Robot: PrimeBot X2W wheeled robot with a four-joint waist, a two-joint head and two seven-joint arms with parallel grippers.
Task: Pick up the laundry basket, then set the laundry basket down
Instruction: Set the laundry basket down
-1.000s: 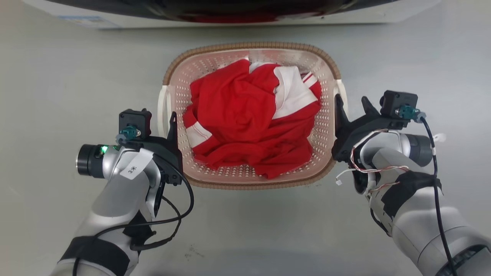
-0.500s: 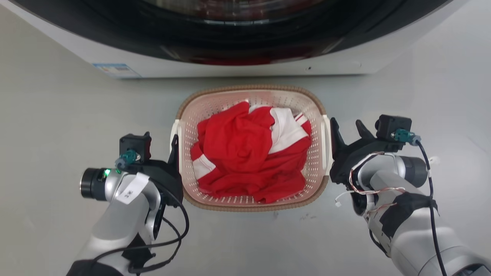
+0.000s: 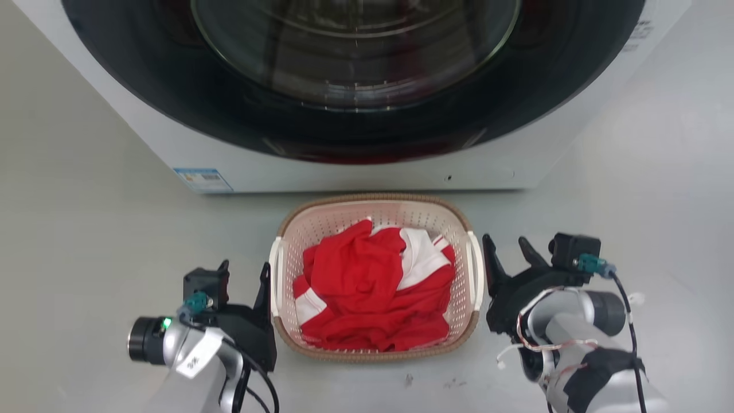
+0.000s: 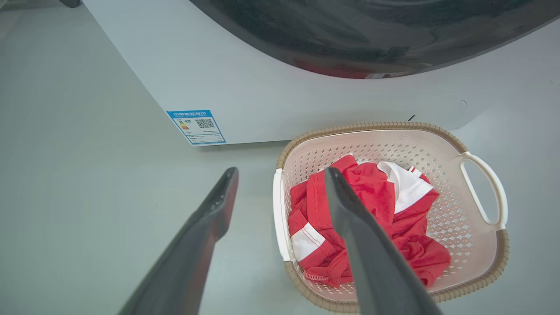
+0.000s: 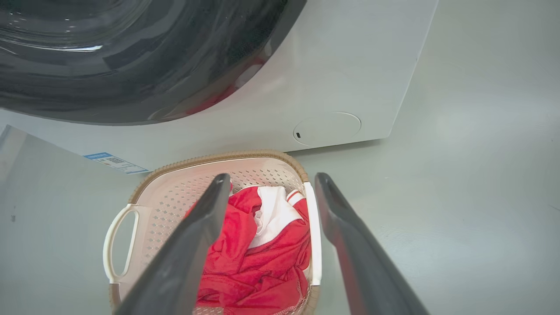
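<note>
Grey, smooth floor (image 3: 86,241) is recorded across the head view, with a white front-loading washer (image 3: 344,178) and its dark round door at 12 o'clock. The laundry basket (image 3: 373,198) is found standing on the floor at 6 o'clock of the washer, near it but apart. The left gripper (image 3: 245,265) is placed at 9 o'clock of the basket, just beside the left handle (image 3: 275,275). The right gripper (image 3: 504,241) is placed at 3 o'clock, just beside the right handle (image 3: 476,269). Both claws are noted as released, fingers spread, with nothing held. From the left wrist view, the near handle is seen between the two spread fingers, but no contact can be confirmed. A blue label (image 4: 196,127) is noted on the washer at 10 o'clock of the basket. From the right wrist view, the same arrangement is seen mirrored: fingers parted, the near handle lying between them, contact not established. The basket is described as a rounded-rectangular, cream-white perforated tub with a brown woven-look rim and white loop handles. It is upright, with no damage seen, and holds a crumpled red-and-white garment (image 3: 367,287). Progress is judged as follows: the basket is grounded and ungripped, so no lift is in hand. Whether pick-up is outstanding or set-down is complete cannot be determined from this evidence.
</note>
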